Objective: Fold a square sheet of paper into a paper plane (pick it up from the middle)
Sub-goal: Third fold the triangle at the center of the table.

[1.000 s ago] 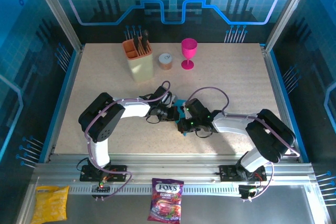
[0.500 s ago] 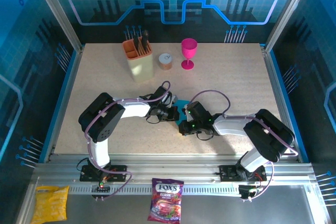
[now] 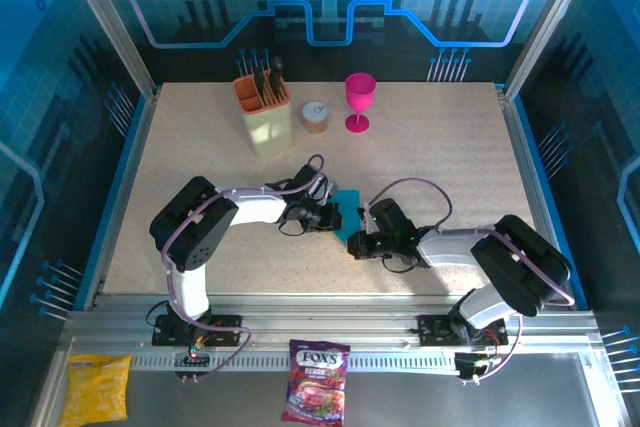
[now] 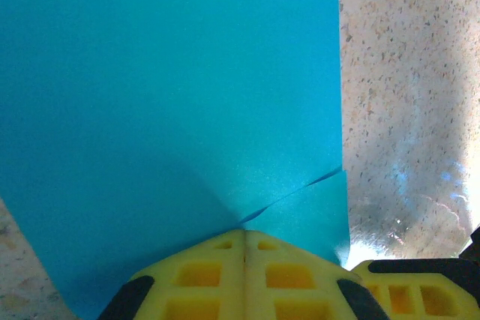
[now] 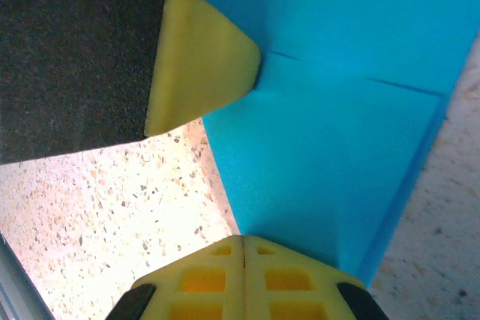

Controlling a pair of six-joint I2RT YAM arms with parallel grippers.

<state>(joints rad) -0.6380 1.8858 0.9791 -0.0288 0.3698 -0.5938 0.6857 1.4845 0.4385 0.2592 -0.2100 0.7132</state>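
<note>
Both closed, left pincer (image 4: 244, 232) and right pincer (image 5: 244, 238) touch the sheet (image 4: 165, 95) edges.

The right gripper (image 3: 353, 245) has drawn back toward the near right, and its wrist now sits farther from the left gripper (image 3: 330, 215). More of the paper (image 3: 346, 207) lies uncovered between them — a wider blue patch than before.

**anon1:** so how were the arms sitting?

**anon2:** left arm (image 3: 250, 207) and right arm (image 3: 450, 245) were both stretched low toward the middle, elbows bent. The left claw (image 3: 333, 215) had its fingers pressed flat together. Same for the right claw (image 3: 356, 244), which was parked just beside it with the tips nearly meeting.
</note>
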